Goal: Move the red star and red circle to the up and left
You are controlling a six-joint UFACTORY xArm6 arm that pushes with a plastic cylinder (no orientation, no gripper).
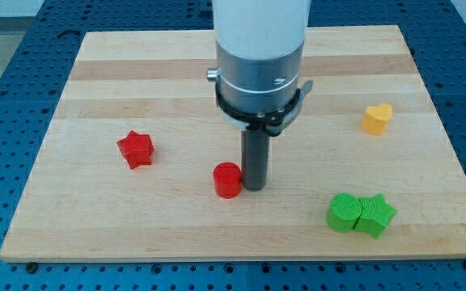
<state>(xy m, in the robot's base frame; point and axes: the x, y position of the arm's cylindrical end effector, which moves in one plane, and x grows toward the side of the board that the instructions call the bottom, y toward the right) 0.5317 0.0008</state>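
The red star [136, 149] lies on the wooden board at the view's left. The red circle [227, 179] lies lower, near the middle. My tip [253, 188] rests on the board right beside the red circle, at its right side, touching or nearly touching it. The rod hangs from the white and grey arm body above. The red star is well to the left of the tip.
A yellow heart block [377, 118] lies at the view's right. A green circle [345, 212] and a green star [375, 216] sit touching each other at the lower right. The board's bottom edge [241, 257] runs just below them.
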